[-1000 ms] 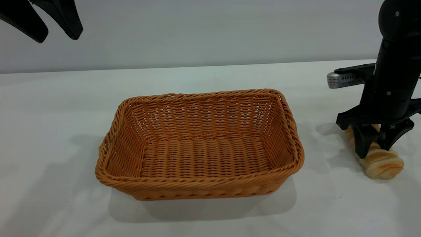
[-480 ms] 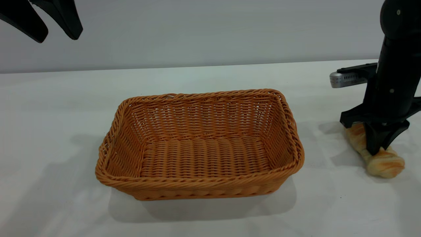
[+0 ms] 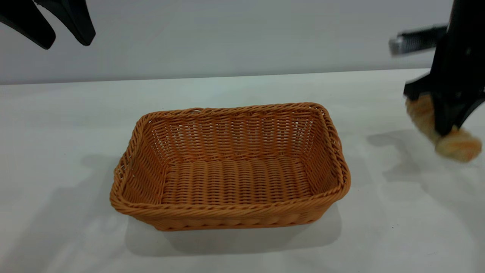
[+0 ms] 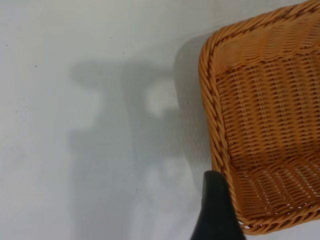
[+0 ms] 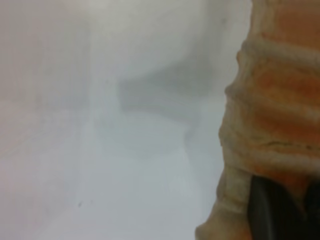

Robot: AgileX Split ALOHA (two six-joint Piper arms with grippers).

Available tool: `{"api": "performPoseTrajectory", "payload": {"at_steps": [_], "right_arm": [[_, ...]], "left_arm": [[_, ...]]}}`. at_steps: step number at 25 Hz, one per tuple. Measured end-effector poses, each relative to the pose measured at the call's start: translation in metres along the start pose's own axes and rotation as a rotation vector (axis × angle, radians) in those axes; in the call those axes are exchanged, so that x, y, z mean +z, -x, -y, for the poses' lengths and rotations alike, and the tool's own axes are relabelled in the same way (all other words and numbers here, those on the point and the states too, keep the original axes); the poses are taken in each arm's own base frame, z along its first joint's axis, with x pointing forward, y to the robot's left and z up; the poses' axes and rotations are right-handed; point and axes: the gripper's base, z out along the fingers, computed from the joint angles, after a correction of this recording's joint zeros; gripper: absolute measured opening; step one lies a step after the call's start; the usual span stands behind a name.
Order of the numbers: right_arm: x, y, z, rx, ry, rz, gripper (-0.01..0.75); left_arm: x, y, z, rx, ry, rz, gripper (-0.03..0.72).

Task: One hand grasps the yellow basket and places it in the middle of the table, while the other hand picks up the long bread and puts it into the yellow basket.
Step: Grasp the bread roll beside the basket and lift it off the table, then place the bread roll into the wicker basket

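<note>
The table (image 3: 242, 242) is a broad white surface that fills most of the exterior view. In the middle of the frame stands the yellow basket (image 3: 231, 212), a big woven tray with a braided rim and sloping sides. Its inside is bare; only the woven bottom shows. In the left wrist view one end of the same basket (image 4: 270, 125) appears, with one black finger (image 4: 216, 210) in front of it.

At the right edge of the frame is the right gripper (image 3: 447, 129). Its two black fingers are closed tightly around the middle of the long bread (image 3: 456, 146), and both ends of the loaf stick out from the grip. The bread hangs tilted, clear of the table, with its shadow on the white surface below it. It is well apart from the basket, to the right of it. In the right wrist view the ridged loaf (image 5: 275, 125) fills the side of the picture.

In the upper left corner of the frame hangs the left gripper (image 3: 51, 36), high above the table. Its two pointed fingers are spread apart and hold nothing.
</note>
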Motion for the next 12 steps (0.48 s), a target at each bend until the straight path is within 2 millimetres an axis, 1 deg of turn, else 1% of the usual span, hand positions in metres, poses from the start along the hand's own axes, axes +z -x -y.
{"api": "performPoseTrajectory", "payload": {"at_steps": [4, 7, 10, 12], "right_arm": [[-0.039, -0.005, -0.002, 0.0, 0.013, 0.04, 0.041], [-0.07, -0.008, -0.016, -0.043, 0.035, 0.093, 0.038], [-0.091, -0.012, -0.048, -0.123, 0.075, 0.145, 0.038], [-0.096, -0.014, -0.076, -0.184, 0.107, 0.161, 0.038]], "left_arm": [[0.0, 0.0, 0.0, 0.001, 0.0, 0.0, 0.563], [0.0, 0.0, 0.0, 0.001, 0.0, 0.0, 0.563], [0.0, 0.0, 0.0, 0.002, 0.0, 0.0, 0.563], [0.0, 0.0, 0.0, 0.002, 0.001, 0.0, 0.563]]}}
